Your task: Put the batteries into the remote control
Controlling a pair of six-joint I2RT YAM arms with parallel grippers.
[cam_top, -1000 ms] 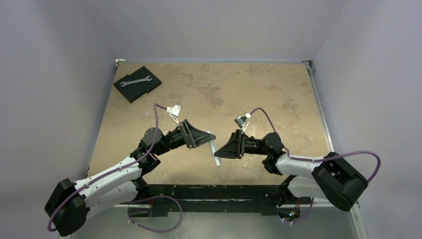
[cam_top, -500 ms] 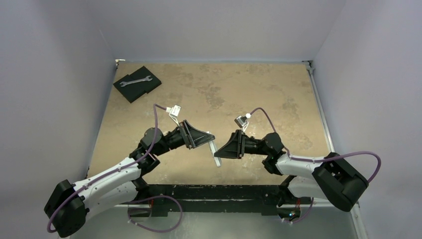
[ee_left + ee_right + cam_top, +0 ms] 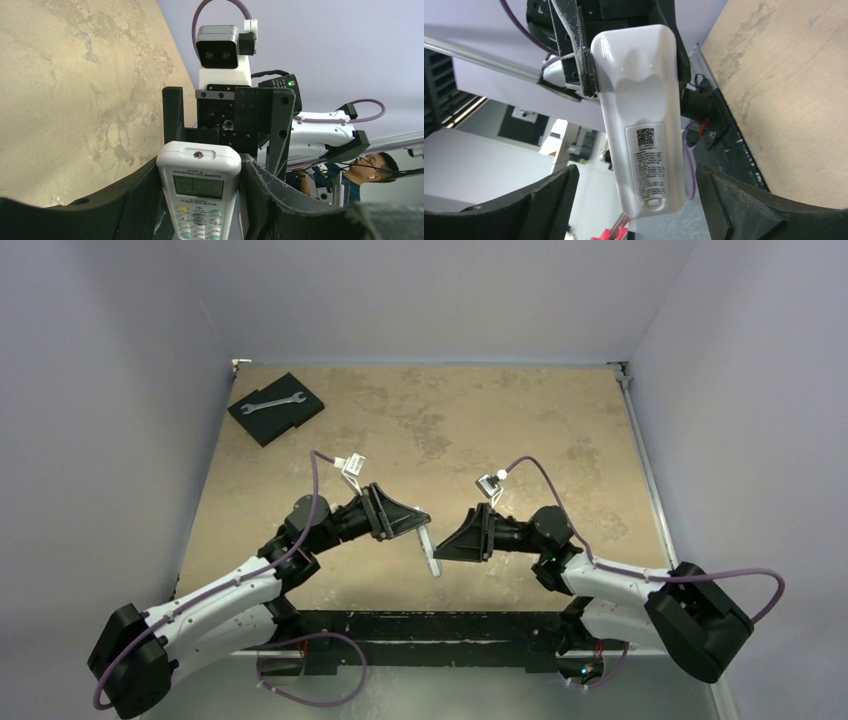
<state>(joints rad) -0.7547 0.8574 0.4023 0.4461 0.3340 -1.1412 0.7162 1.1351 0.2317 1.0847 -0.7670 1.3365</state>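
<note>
The slim white rectangular remote control (image 3: pixel 430 551) is held off the mottled tan tabletop (image 3: pixel 480 420), near the table's front edge and between the two arms. It is clamped across its width by the left gripper (image 3: pixel 421 527), whose dark fingers (image 3: pixel 142 200) are pressed against both long sides. In the left wrist view its small screen and coloured buttons are turned toward that camera. In the right wrist view its smooth white back is seen, with a printed label and a square code. The right gripper (image 3: pixel 446 547) is set just beside the remote on the opposite side. Its jaws are spread wide, and its black fingers (image 3: pixel 734 205) stand either side of the remote's lower end with a clear gap on each side. Well apart, in the table's far left corner, a silver open-ended wrench (image 3: pixel 272 403) lies on a black square foam pad (image 3: pixel 300 410).
</note>
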